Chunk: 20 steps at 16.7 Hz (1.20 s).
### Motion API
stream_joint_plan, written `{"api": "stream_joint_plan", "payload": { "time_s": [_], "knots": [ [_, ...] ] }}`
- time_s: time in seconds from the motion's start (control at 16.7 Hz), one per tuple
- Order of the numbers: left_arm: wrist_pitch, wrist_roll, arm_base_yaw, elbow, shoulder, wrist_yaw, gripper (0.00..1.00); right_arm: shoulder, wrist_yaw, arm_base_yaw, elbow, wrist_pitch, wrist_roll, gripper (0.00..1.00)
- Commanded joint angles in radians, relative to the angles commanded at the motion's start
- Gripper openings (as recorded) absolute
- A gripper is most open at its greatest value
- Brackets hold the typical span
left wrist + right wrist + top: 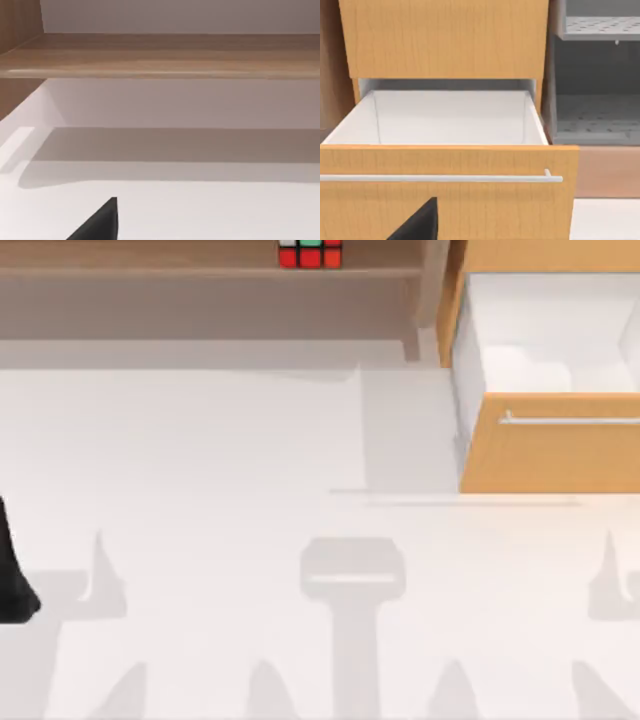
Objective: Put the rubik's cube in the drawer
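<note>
The rubik's cube [309, 253] sits on the shelf [200, 272] at the back, left of the open drawer [552, 445].

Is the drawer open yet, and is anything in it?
Open: the drawer is pulled out, its white inside showing and empty as far as visible. The rubik's cube sits on the shelf.

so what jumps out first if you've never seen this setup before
The pulled-out drawer at the table's right, its white inside bare and its silver handle across the front. Next, the rubik's cube sitting on the long wooden shelf at the far edge, well apart from the drawer.
</note>
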Motion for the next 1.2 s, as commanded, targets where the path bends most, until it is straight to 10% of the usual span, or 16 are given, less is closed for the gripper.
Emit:
{"api": "stream_joint_plan", "payload": {
  "time_s": [0.48, 1.2],
  "knots": [
    [0.0, 0.0, 0.0, 0.0, 0.0, 0.0, 1.0, 0.189, 0.061, 0.063, 0.12, 0.056, -0.002, 1.0],
    [0.0, 0.0, 0.0, 0.0, 0.0, 0.0, 1.0, 1.177, 0.395, 0.396, 0.777, 0.385, 0.004, 1.0]
  ]
}}
